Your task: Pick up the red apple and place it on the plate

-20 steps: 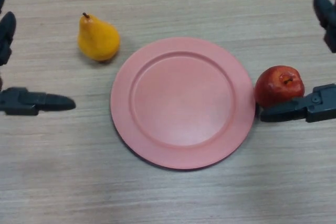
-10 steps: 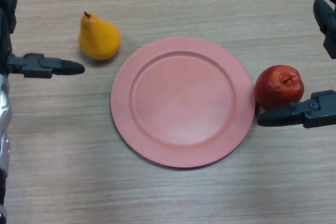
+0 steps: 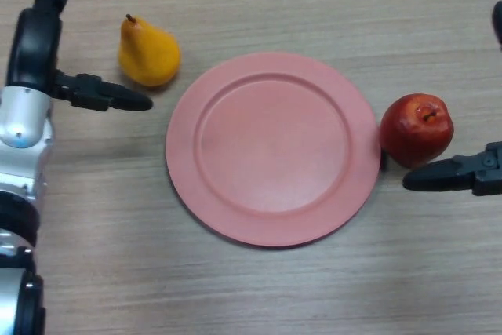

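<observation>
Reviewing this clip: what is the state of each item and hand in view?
red apple: on the table, against the plate's right rim, not held.
plate: empty.
pear: on the table, unheld.
left hand: open, beside the pear.
right hand: open, beside the apple.

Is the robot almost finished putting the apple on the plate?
Not yet. Nothing is done: the round pink plate holds nothing, and the shiny red apple sits on the wooden table by the plate's right rim. The right hand is just below the apple with a straight finger, not holding it. The left hand is by the yellow pear. Grabbing, lifting and placing are all left.
</observation>
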Controlling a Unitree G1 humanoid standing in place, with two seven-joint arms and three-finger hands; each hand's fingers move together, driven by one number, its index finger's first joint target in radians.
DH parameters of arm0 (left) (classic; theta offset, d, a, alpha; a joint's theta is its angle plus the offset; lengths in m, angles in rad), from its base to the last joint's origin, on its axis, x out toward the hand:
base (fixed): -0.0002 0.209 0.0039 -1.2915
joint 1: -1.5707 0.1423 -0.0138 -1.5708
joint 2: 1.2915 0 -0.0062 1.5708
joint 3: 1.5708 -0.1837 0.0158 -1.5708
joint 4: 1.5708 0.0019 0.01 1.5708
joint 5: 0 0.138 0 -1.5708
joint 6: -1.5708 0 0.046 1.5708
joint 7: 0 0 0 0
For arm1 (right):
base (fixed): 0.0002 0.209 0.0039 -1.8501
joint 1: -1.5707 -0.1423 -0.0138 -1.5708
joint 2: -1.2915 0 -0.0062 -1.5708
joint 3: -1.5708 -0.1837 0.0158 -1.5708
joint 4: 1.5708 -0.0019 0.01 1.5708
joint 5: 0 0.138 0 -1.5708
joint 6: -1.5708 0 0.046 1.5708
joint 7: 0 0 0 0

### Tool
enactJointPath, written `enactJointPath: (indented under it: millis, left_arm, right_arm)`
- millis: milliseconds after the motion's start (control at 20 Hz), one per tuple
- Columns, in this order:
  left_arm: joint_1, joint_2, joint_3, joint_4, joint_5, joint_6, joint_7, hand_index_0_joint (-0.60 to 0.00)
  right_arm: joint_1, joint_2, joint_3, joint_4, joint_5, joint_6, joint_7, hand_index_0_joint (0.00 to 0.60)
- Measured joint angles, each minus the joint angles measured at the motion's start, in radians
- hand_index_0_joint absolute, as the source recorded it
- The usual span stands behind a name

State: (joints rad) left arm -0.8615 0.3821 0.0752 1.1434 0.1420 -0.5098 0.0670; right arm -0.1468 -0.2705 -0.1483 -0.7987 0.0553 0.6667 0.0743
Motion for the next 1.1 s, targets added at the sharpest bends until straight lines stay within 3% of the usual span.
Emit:
enactJointPath:
  millis: [300, 950, 1100]
  left_arm:
    - [-0.066, -0.043, -0.003, 0.110, 0.041, -0.009, 0.008, 0.000]
    - [-0.078, -0.050, 0.002, 0.157, 0.040, -0.009, 0.021, 0.000]
    - [-0.078, -0.047, 0.000, 0.159, 0.051, -0.009, 0.062, 0.000]
  right_arm:
    - [0.023, -0.004, -0.038, -0.006, 0.000, 0.000, 0.000, 0.000]
    - [0.038, -0.029, -0.113, -0.037, 0.079, 0.033, 0.000, 0.000]
    - [0.038, -0.031, -0.113, -0.033, 0.085, 0.033, 0.001, 0.000]
